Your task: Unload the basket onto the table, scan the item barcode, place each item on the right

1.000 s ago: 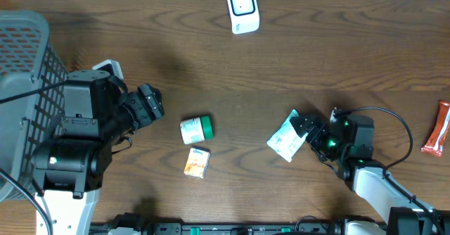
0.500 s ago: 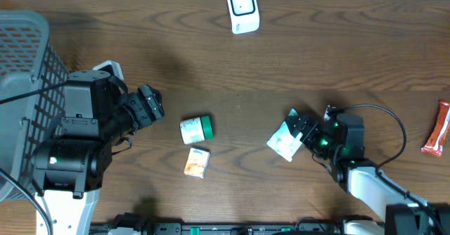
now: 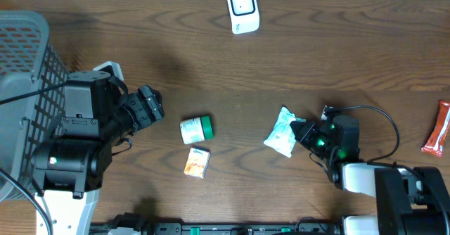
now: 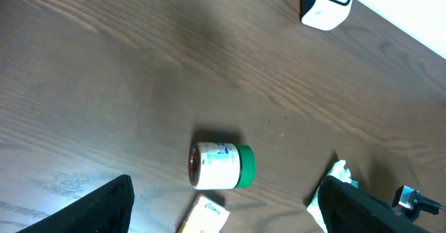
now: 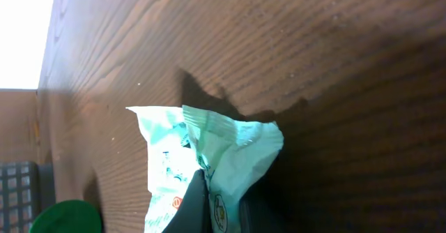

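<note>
Pouch (image 5: 230, 149) bottom cut off (print unreadable); basket (image 3: 21, 38) cropped left.

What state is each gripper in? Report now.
Left gripper: open, empty.
Right gripper: closed on the pouch.

The dark wood bench (image 3: 351, 52) bears a white scanner (image 3: 242, 8), a green-lidded jar (image 3: 196, 129) on its side, a small orange box (image 3: 197, 162), a red snack bar (image 3: 436, 128) and a grey basket (image 3: 24, 59).
</note>
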You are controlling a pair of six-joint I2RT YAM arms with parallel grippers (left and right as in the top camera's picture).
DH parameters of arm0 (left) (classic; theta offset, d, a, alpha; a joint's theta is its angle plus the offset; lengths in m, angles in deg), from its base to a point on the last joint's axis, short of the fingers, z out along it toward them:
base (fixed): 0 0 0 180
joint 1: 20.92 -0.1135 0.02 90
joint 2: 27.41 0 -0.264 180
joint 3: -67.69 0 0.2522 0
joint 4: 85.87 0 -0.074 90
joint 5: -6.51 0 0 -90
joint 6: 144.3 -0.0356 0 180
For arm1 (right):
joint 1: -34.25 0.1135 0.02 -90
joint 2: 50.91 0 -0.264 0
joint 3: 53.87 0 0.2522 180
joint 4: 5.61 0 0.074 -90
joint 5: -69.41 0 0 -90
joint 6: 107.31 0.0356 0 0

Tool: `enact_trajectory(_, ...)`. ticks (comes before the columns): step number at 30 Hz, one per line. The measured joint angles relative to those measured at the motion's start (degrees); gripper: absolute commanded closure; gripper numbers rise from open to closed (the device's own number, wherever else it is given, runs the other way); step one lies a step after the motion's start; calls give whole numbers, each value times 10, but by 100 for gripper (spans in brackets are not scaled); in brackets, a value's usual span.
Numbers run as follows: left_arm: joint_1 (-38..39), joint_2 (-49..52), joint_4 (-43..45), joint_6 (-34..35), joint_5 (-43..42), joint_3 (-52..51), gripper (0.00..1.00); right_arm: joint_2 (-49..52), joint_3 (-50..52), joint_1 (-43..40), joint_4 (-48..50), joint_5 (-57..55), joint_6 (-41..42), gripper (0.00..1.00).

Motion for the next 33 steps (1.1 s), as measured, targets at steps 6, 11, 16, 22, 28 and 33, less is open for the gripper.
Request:
enact_trajectory(6, 0, 0, 0, 0, 0, 0, 15, 9, 24, 0, 72, 22, 23, 99)
enact_trajectory(11, 0, 0, 0, 0, 0, 0, 15, -49, 56, 1, 51, 69, 85, 99)
enact_trajectory(16, 0, 0, 0, 0, 0, 0, 15, -191, 62, 1, 48, 93, 155, 98)
enact_trajectory(22, 0, 0, 0, 0, 0, 0, 15, -348, 61, 1, 22, 101, 241, 98)
enact_trajectory(28, 0, 0, 0, 0, 0, 0, 15, -435, 60, 1, -54, 108, 293, 99)
enact_trajectory(33, 0, 0, 0, 0, 0, 0, 15, -443, 60, 1, -84, 102, 297, 98)
